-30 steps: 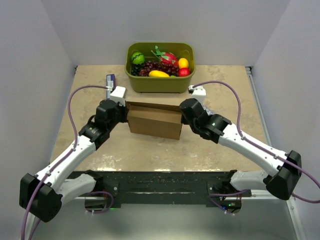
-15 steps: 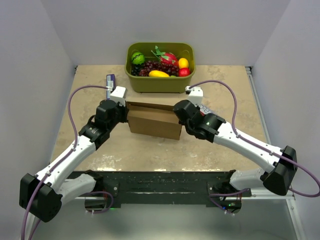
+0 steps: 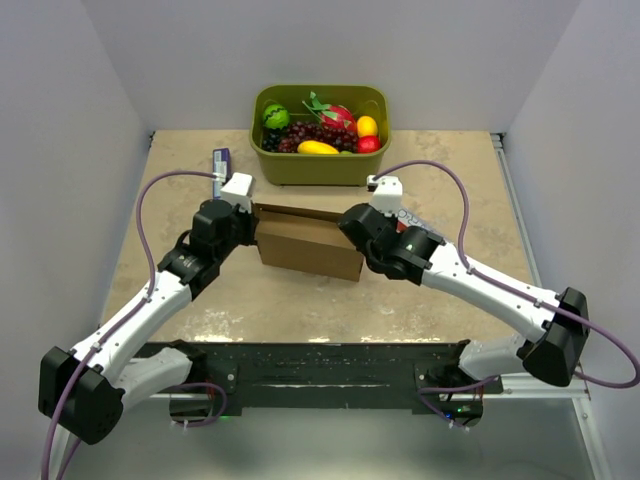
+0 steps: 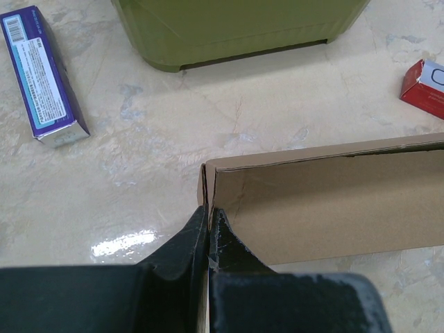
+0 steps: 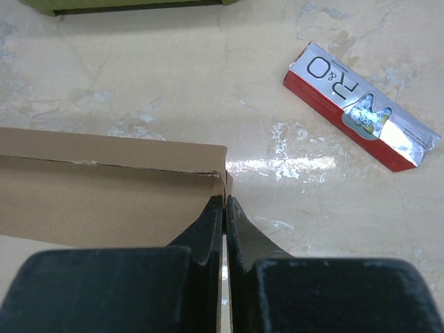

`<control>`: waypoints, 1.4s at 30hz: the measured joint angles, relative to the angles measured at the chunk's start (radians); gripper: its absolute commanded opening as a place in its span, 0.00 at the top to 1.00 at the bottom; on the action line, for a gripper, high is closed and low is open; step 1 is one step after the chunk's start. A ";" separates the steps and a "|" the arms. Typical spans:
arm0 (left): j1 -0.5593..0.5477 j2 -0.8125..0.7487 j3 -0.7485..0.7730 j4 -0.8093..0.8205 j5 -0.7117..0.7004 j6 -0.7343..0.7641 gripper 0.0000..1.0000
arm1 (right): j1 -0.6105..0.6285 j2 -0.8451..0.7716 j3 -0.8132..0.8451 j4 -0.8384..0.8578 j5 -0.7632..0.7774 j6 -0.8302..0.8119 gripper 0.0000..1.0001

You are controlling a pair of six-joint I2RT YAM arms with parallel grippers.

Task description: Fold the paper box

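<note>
Top view: the paper box [image 3: 308, 243] stands partly formed at mid-table [image 3: 300, 305], just in front of the green tub [image 3: 318, 168] of fruit. The left arm [image 3: 150, 295] and right arm [image 3: 480, 285] reach inward from the near corners, forearms low, wrists meeting the box's two ends. Left wrist view: the left gripper [image 4: 208, 211] is clenched on the thin edge of the left end panel, at the corner. A purple carton [image 4: 43, 73] lies well apart on the table. Right wrist view: the right gripper [image 5: 224, 202] is pinched likewise on the right end corner, with a red carton [image 5: 361, 107] lying beyond it. Assessment: the end walls appear to be the step in hand. The left pinch should hold still while the right moves evenly, turning its panel along the crease. Pulling outward risks skewing or tearing the card, or dragging the box towards the tub.
</note>
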 measured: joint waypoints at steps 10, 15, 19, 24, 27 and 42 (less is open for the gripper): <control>0.000 0.000 0.000 -0.003 -0.002 0.000 1.00 | 0.003 0.024 0.003 0.000 0.020 -0.019 1.00; 0.000 0.000 0.000 -0.003 -0.002 0.000 1.00 | 0.009 0.025 -0.008 -0.004 0.016 -0.026 1.00; 0.000 0.000 0.000 -0.002 -0.001 0.000 1.00 | 0.010 0.020 -0.006 -0.014 0.002 -0.027 1.00; 0.000 0.000 0.000 0.000 0.002 0.000 1.00 | 0.010 -0.018 0.004 -0.047 -0.034 -0.004 0.86; -0.001 0.000 0.000 -0.003 0.002 0.000 1.00 | 0.011 -0.044 0.003 -0.101 -0.097 0.016 0.74; -0.001 -0.001 0.000 -0.004 0.003 0.000 1.00 | 0.010 -0.343 -0.153 -0.131 -0.158 0.105 0.30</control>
